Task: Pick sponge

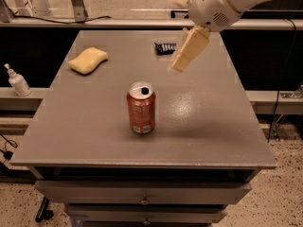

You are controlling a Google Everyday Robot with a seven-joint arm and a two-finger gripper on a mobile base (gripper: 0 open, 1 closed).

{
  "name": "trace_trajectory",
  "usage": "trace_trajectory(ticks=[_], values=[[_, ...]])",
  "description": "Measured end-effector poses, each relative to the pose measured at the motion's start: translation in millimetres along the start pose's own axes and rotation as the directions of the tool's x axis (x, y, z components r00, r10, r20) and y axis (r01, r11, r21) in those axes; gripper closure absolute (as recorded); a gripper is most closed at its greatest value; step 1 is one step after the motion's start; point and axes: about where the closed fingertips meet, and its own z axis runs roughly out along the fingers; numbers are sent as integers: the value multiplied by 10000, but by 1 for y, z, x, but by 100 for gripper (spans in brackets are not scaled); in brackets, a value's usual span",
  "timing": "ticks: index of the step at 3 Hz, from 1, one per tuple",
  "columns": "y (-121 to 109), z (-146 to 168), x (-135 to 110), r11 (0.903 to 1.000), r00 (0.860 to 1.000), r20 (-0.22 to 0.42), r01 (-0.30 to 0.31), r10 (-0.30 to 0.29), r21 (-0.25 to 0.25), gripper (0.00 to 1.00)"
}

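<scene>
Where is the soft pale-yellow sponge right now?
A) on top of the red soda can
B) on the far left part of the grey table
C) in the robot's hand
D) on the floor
B: the soft pale-yellow sponge lies on the grey table's far left part, while the robot's hand hangs above the far right part, well apart from it.

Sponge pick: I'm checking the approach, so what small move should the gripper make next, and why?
Probably shift the gripper leftward in the picture toward the sponge, which lies untouched near the table's far-left corner; the gripper hovers well to its right, near the dark packet.
</scene>
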Motion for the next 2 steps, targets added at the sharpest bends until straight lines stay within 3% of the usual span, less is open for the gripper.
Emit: trace_trajectory(ticks=[2], values=[[-2, 3, -4, 9999, 9998, 118, 133, -133, 74, 0]])
